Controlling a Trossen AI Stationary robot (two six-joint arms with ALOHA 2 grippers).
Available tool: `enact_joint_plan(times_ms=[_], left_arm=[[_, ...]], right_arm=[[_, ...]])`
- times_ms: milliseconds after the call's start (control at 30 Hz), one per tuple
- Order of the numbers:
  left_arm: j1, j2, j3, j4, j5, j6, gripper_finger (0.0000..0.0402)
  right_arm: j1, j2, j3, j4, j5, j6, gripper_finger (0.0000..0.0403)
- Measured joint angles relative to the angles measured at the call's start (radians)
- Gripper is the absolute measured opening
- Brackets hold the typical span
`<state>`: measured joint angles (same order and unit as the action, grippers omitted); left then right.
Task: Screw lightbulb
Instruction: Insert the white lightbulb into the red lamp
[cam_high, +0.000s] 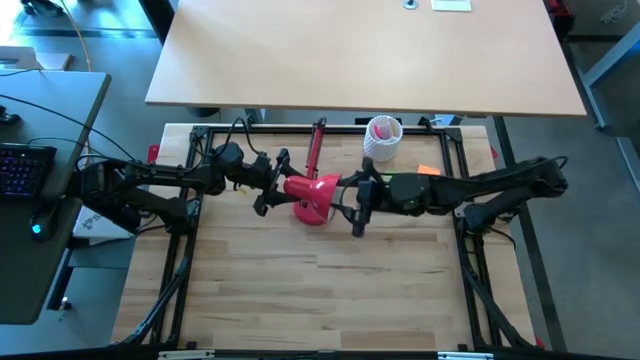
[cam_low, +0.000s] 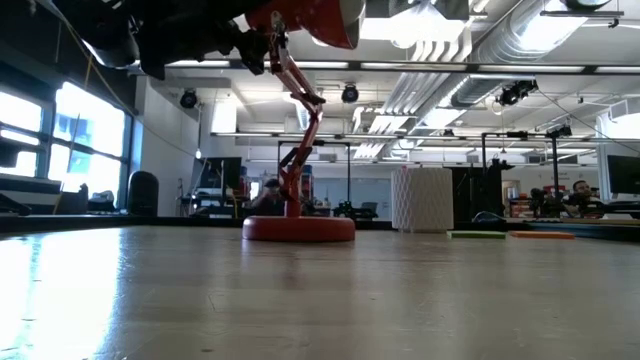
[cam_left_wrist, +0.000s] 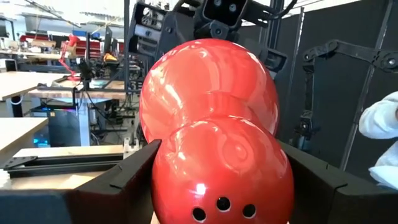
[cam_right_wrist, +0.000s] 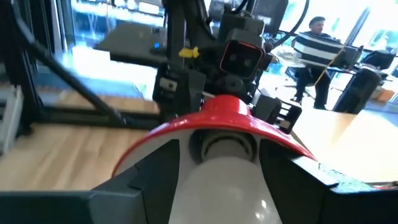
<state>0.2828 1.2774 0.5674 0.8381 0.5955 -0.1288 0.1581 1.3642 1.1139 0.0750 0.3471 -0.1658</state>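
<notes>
Grippers are meeting at a glossy red desk lamp (cam_high: 312, 196) above a pale wood-plank table (cam_high: 330, 290). From the left, the left gripper (cam_left_wrist: 217, 186) is clasping the lamp's smooth, rounded red shade (cam_left_wrist: 214, 130) between its two dark, angular fingers (cam_left_wrist: 118, 183), the jaws pressing against the shade's sides near a row of small vent holes. From the right, the right gripper (cam_right_wrist: 217, 180) is holding its dark fingers part open on either side of the smooth white pear-shaped lightbulb (cam_right_wrist: 217, 196), with the bulb's silvery-grey screw base (cam_right_wrist: 222, 147) sitting at the mouth of the flared red rim. Seen from table height, the lamp's round red base (cam_low: 298, 229) is resting flat on the wood while its jointed red arm (cam_low: 300, 130) is rising to the shade held overhead. A white perforated cylindrical cup (cam_high: 382, 139) is standing well apart at the table's far edge, near flat green and orange pieces (cam_high: 420, 172).
</notes>
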Motion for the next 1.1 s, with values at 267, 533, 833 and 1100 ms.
enact_joint_plan(times_ms=[267,533,833,1100], left_arm=[[0.009,0.001,-0.001,0.001,0.003,-0.029,0.0251],[0.010,0.002,-0.002,0.005,0.003,-0.046,0.0251],[0.012,0.002,-0.002,0.011,-0.006,-0.049,0.0251],[0.017,0.003,-0.004,0.019,-0.008,-0.054,0.0251]], right_arm=[[-0.001,-0.019,0.138,-0.350,0.017,-0.079,0.0218],[0.000,-0.020,0.306,-0.711,0.108,-0.126,0.0218],[0.014,-0.021,0.573,-1.019,0.288,-0.168,0.0218],[0.012,-0.018,0.673,-1.162,0.088,-0.004,0.0223]])
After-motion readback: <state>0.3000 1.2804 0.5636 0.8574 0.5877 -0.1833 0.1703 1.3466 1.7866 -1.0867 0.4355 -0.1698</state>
